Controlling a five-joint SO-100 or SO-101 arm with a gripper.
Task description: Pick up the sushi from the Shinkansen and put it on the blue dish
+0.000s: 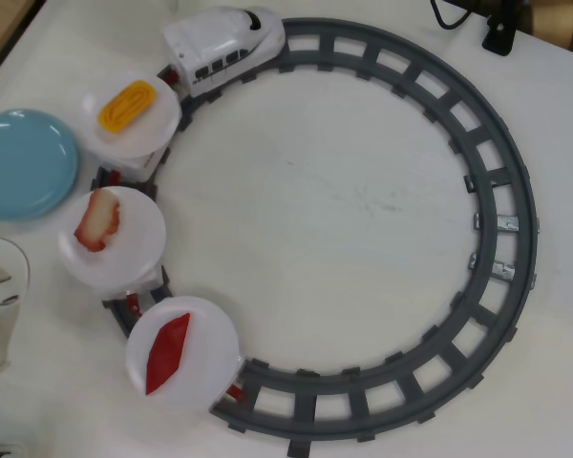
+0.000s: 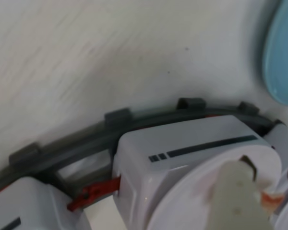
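A white tabletop [image 1: 325, 200], evenly lit; perhaps a wooden edge [image 1: 5, 29] at top left.

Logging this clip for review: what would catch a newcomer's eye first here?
In the overhead view, the grey circular track fills the table, with the Shinkansen at top pulling three white plates down the left side. The red sushi lies on the lowest plate; the blue dish sits empty at far left.

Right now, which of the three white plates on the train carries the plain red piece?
The last white plate, farthest from the Shinkansen in the overhead view, holds the solid-red sushi. The others carry a yellow-orange ridged piece and a red-and-white piece.
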